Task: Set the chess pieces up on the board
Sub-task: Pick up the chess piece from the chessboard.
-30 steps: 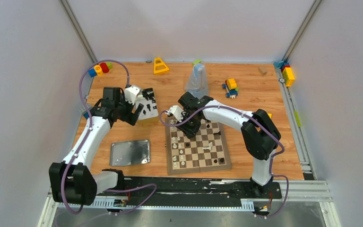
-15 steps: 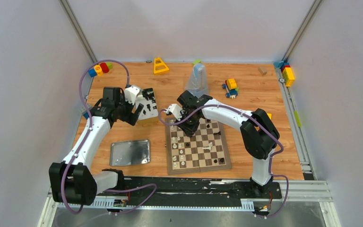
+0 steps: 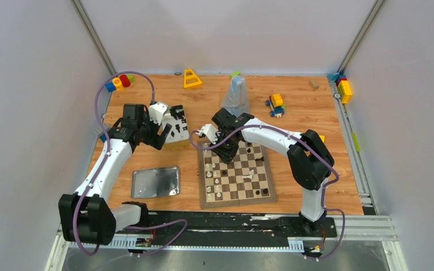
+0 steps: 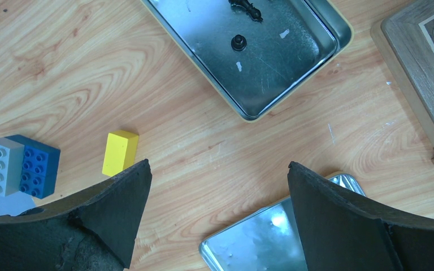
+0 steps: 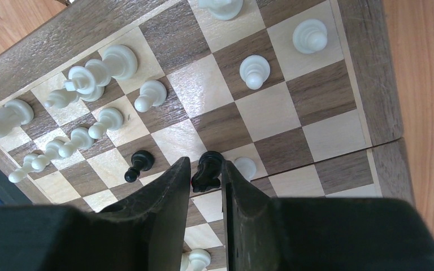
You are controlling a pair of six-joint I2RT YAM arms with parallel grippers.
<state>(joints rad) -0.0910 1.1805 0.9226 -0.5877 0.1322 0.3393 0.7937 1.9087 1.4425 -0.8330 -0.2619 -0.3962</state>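
1. The right gripper (image 5: 205, 182) is low over the far left part of the chessboard (image 5: 367, 68). Its fingers (image 5: 166, 209) are drawn narrow and pinch a black piece (image 5: 208, 165) by its sides. I cannot tell whether its base is touching a square.
2. The piece is held upright, which I take to be so that it can be stood without knocking its neighbours. A black pawn (image 5: 138, 165) is just beside it on one side and a white pawn (image 5: 244, 166) just beside it on the other.
3. The left gripper (image 4: 219, 169) hovers with fingers (image 4: 113, 214) spread wide and nothing between them. It is above bare desk (image 4: 203, 147), between the open tin (image 4: 316, 65) and the lid (image 4: 260, 240). It looks parked by the supply, ready for the next pick.
4. Only the right wrist view shows the pinch itself and the white pieces (image 5: 85, 79) crowded along one border. From above, the arm hides that grip.
5. The left wrist view shows two small black pieces (image 4: 238, 42) lying in the tin and a yellow block (image 4: 120, 152) on the wood.
6. The overhead view alone gives the layout. The board is mid-desk before the right arm, part filled, with the tin off to its far left and the lid nearer the arm bases
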